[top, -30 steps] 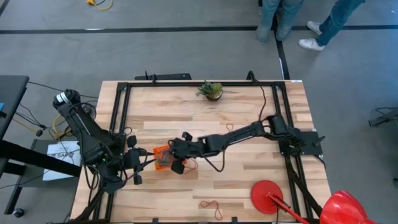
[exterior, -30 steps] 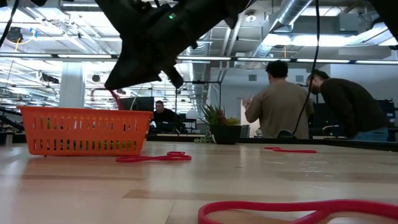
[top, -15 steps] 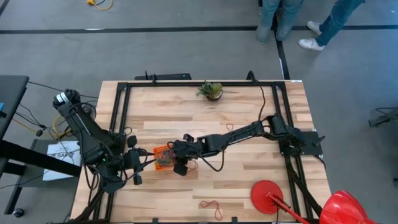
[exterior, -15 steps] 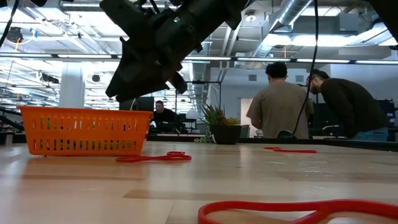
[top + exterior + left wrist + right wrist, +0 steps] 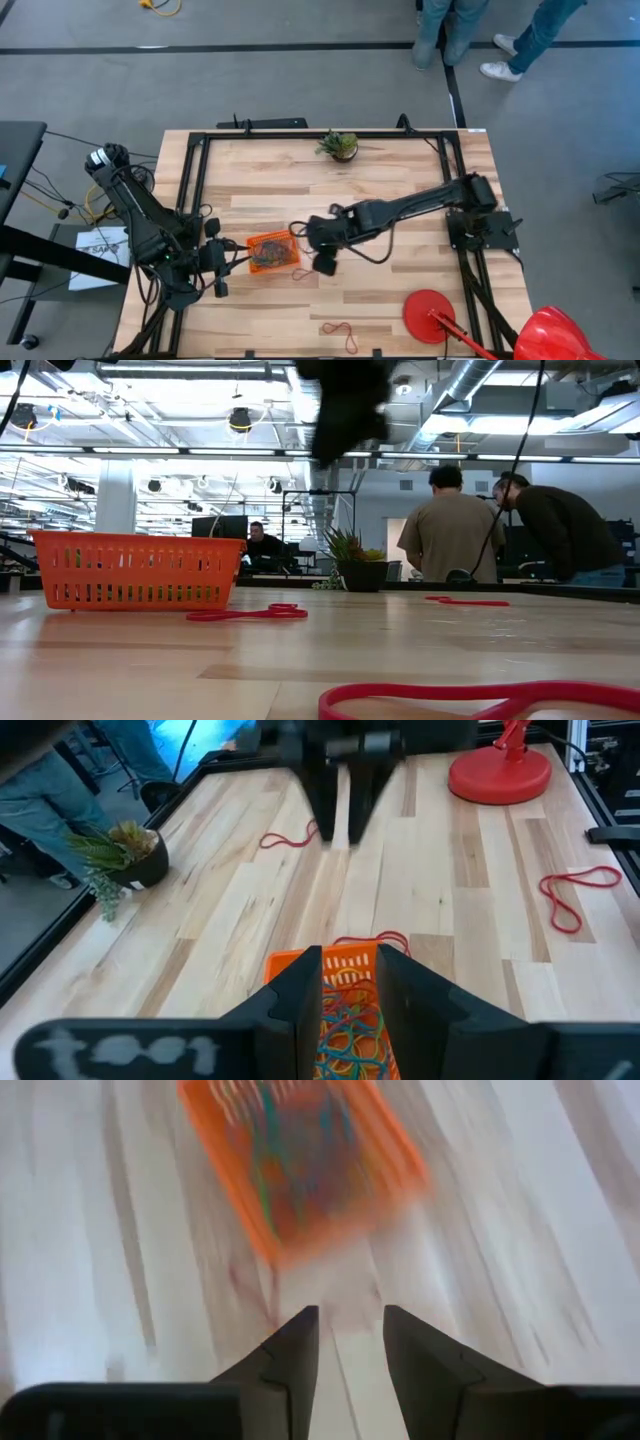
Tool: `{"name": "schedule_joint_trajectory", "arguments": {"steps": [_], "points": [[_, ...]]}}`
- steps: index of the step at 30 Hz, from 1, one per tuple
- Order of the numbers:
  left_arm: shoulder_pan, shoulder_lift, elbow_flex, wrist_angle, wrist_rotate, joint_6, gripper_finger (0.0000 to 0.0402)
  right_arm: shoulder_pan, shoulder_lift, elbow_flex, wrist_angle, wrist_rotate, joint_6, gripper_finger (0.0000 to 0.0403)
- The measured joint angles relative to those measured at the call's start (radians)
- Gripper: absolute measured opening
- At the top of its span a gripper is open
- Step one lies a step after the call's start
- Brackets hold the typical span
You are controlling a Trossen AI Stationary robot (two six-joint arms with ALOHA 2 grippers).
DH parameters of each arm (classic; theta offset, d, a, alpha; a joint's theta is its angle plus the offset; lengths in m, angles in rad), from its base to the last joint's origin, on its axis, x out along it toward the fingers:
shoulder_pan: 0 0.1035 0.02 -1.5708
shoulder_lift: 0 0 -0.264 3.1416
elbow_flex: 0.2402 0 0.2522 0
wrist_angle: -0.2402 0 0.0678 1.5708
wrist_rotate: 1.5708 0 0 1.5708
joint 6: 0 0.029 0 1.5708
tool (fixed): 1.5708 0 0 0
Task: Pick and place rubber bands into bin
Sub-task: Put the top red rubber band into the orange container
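Since a second ago the right gripper (image 5: 303, 233) has pulled back to the right off the bin (image 5: 272, 251) and now hangs just right of it above the table (image 5: 400, 180), fingers a little apart with nothing between them; the right wrist view shows both fingers (image 5: 290, 1355) parted over bare wood. Bin sits left of table centre, long axis running roughly left-right, slightly skewed, open side up, holding a tangle of rubber bands (image 5: 268, 253) in red, green, blue and yellow. In the low view the bin (image 5: 137, 570) stands upright at left. One red band (image 5: 246, 613) lies flat just right of the bin, touching or nearly touching its right edge in the high view (image 5: 298, 272). Another red band (image 5: 340, 331) lies near the table's near edge, well apart from the bin; a third (image 5: 368, 207) lies on the far side of the right arm. Left gripper (image 5: 232, 262) waits just left of the bin at the table's left edge, fingers (image 5: 300, 1010) slightly apart, empty, pointing at the bin (image 5: 340, 1005). Potted plant (image 5: 340, 146) at the far edge, red disc (image 5: 428, 312) at near right. Two people (image 5: 500, 525) stand beyond the table.
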State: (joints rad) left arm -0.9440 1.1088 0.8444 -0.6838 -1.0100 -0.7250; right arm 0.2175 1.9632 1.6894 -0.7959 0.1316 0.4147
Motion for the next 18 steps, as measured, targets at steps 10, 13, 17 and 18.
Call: {"name": "schedule_joint_trajectory", "arguments": {"steps": [10, 13, 17, 18], "points": [[0.000, 0.000, 0.000, 0.001, 0.006, 0.000, 0.0086, -0.011, -0.117, -0.001, -0.533, 0.161, 0.200, 0.0107], [0.000, 0.000, 0.000, 0.001, 0.007, 0.000, 0.0086, -0.033, -0.139, -0.028, -0.587, 0.224, 0.217, 0.0107], [0.000, 0.000, 0.000, 0.001, 0.020, 0.000, 0.0086, -0.078, -0.163, -0.112, -0.532, 0.166, 0.179, 0.0107], [0.000, 0.000, 0.000, 0.001, 0.026, 0.000, 0.0086, -0.093, -0.166, -0.138, -0.511, 0.133, 0.157, 0.0107]]}}
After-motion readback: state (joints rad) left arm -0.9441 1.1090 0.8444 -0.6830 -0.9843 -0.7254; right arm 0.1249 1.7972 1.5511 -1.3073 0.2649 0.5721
